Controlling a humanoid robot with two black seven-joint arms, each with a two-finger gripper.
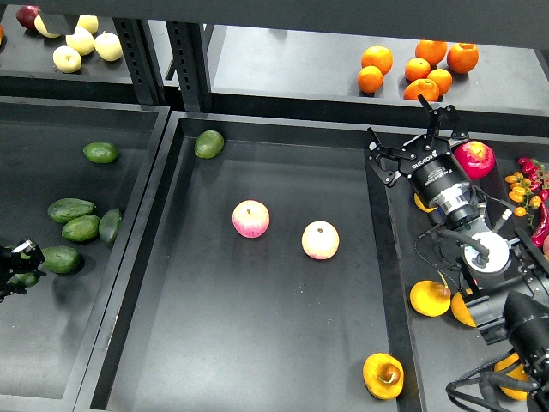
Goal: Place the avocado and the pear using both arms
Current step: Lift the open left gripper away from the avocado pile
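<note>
The squat golden-yellow pear [383, 375] with a dark brown dimple lies in the middle black tray [257, 343], well below the right hand [418, 140], whose fingers are spread open and empty. Glossy dark green teardrop avocados [71, 209] lie just above the left hand [17, 257]; its state I cannot tell.

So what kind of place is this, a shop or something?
Probably a mock grocery produce stand, not a real shop: black trays hold sorted fruit, with avocados on the left, oranges on the back shelf, and two apples in the middle.
</note>
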